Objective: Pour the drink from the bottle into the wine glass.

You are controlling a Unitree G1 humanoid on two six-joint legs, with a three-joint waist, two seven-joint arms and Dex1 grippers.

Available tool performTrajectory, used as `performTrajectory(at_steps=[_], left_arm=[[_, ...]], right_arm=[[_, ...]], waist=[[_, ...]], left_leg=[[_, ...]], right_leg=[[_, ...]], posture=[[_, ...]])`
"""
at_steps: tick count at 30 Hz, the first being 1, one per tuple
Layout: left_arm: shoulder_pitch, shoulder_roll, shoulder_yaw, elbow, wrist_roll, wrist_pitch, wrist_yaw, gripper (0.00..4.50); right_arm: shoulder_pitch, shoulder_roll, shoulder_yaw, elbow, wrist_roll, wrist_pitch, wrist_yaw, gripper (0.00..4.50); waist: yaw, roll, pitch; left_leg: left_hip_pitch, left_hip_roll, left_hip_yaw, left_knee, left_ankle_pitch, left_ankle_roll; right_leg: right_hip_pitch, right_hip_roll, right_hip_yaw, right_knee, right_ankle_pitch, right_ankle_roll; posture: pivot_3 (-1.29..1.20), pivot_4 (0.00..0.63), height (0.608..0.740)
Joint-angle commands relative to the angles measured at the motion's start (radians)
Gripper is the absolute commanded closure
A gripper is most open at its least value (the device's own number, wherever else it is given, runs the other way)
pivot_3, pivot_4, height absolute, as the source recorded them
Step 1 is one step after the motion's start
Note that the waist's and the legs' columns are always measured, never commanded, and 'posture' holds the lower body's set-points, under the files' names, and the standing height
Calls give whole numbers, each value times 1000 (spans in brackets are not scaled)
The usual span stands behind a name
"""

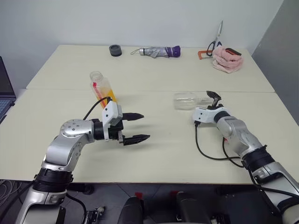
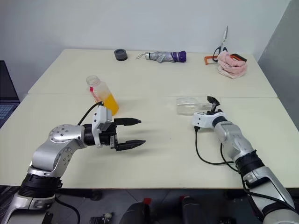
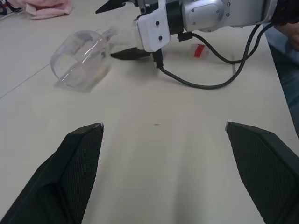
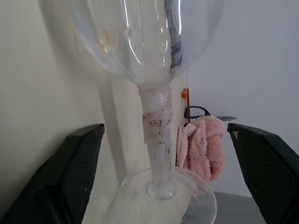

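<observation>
The bottle (image 1: 102, 86) stands on the table with its neck uncapped, the lower half holding the orange drink (image 1: 106, 93). My left gripper (image 1: 135, 127) is open in front of it, pointing right, with nothing between its fingers. The wine glass (image 1: 186, 101) lies on its side at mid-table, bowl to the left, and is empty. My right gripper (image 1: 211, 100) is open at the glass's stem end. In the right wrist view the stem (image 4: 156, 126) runs between the two open fingers without touching them. The left wrist view looks across at the glass (image 3: 81, 58) and the right gripper (image 3: 122, 28).
Along the table's far edge lie a black round object (image 1: 115, 50), a folded umbrella (image 1: 156, 51), scissors (image 1: 216, 39) and a pink cloth (image 1: 227, 59). A laptop (image 1: 5, 88) sits at the far left. A black cable (image 1: 210, 149) loops beside my right forearm.
</observation>
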Motion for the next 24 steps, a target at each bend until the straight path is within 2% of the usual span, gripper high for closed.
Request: performTrajectory(at_steps=[1, 3, 11, 13, 18, 20, 24], left_arm=[[8, -3, 16, -1, 4, -35, -7, 0], [10, -5, 15, 2, 5, -41, -5, 0], [8, -13, 15, 8, 8, -42, 7, 0], [8, -15, 16, 8, 8, -40, 10, 0], [16, -8, 51, 5, 3, -18, 51, 0], [29, 1, 84, -3, -15, 6, 75, 0], [53, 21, 143, -25, -39, 55, 110, 0]], right_arm=[[-39, 10, 8, 75, -20, -32, -48, 356], [-54, 20, 10, 120, -24, -43, -63, 865], [-97, 56, 21, 235, -26, -70, -102, 3771], [-118, 64, 19, 261, -22, -79, -110, 4366], [-127, 81, -41, 207, 49, -111, -115, 4395], [-102, 131, -109, 118, 165, -126, -69, 4395], [-62, 353, -250, 26, 518, -150, 105, 4395]], waist=[[0, 0, 0], [-1, 0, 0], [-10, 0, 0], [-14, -1, -1], [-16, -1, 0], [-22, -1, 0], [-37, 0, 0]], left_leg=[[0, 0, 0, 0, 0, 0], [0, 0, 0, 0, 0, 0], [0, 0, 0, 0, 0, 0], [1, 0, 0, 0, 0, 0], [2, 1, 0, 0, 0, 0], [2, 1, 0, 0, 0, 0], [1, 3, 0, -1, 0, 0]], right_leg=[[0, 0, 0, 0, 0, 0], [0, 0, 0, 0, 0, 0], [0, 0, 0, 0, 0, 0], [1, 0, 0, 0, 0, 0], [1, 0, 1, 1, 0, 0], [1, 0, 1, 1, 0, 0], [0, 1, 1, 1, 0, 0]], posture=[[0, 150, 740], [0, 150, 740], [0, 150, 740], [0, 150, 740], [0, 150, 740], [0, 150, 740], [0, 150, 740]])
